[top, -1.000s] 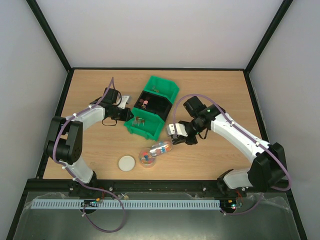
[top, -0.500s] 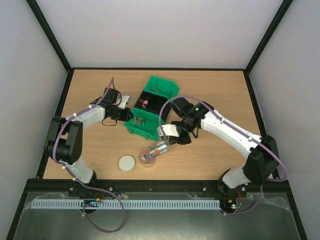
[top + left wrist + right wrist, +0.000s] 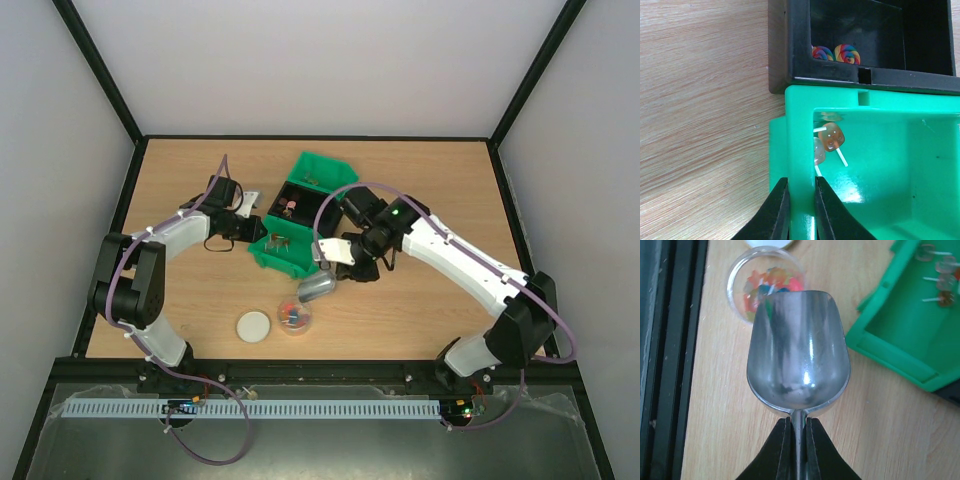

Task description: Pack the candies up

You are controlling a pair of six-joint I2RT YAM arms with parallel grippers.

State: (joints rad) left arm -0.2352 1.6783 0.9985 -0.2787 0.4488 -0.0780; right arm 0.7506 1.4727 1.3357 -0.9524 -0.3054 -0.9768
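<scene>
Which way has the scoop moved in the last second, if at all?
Yes. In the top view the scoop has drawn back off the jar, toward the green bin.

The candies [image 3: 771,282] are tiny sweets in mixed colours, red, orange, green, yellow and blue. They lie loose inside a clear round jar [image 3: 729,286], ahead of the right fingers [image 3: 782,450], beyond the scoop [image 3: 797,355].

No text, label, brand, number or sign can be read in any view. The green bin [image 3: 800,130], black bin [image 3: 790,40], metal scoop [image 3: 797,360] and clear jar [image 3: 732,273] show plain surfaces.
</scene>
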